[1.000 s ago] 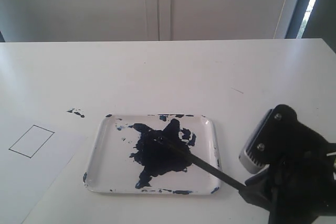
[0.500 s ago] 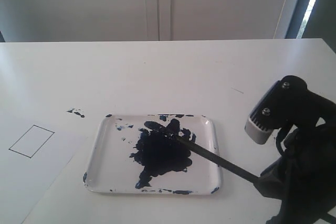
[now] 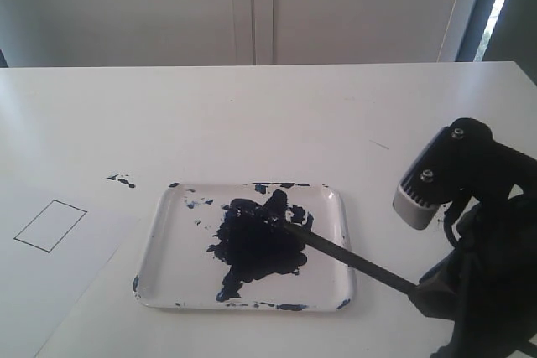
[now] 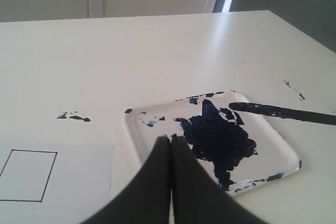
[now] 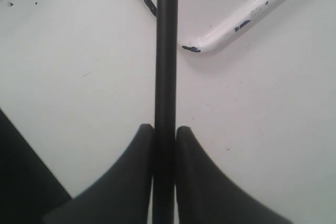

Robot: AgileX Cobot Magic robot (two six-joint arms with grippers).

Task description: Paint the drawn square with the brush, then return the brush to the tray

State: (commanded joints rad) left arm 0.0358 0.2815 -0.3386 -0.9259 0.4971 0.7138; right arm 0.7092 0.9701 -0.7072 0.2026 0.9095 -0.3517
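Observation:
The tray (image 3: 159, 232) is a shallow white dish with a big navy blot, standing at the table's front middle. The brush (image 3: 352, 259) is a thin black stick slanting from the lower right, its tip over the blot. My right gripper (image 3: 419, 287) is shut on its handle just outside the tray's near right corner. In the right wrist view the brush (image 5: 166, 51) runs between the right gripper's (image 5: 165, 129) jaws toward the tray (image 5: 247, 17). The drawn square (image 3: 50, 225) is an unfilled outline at the left. My left gripper (image 4: 170, 139) is shut on nothing, near the tray (image 4: 131, 135) and square (image 4: 27, 175).
The square is drawn on a white paper sheet (image 3: 50, 282) at the table's front left. Dark paint specks (image 3: 122, 179) lie on the table beyond the tray's left corner. A pale wall with a cabinet seam stands behind the table's far edge.
My right arm has drawn back to the right and risen. The brush tip has moved a little to the right.

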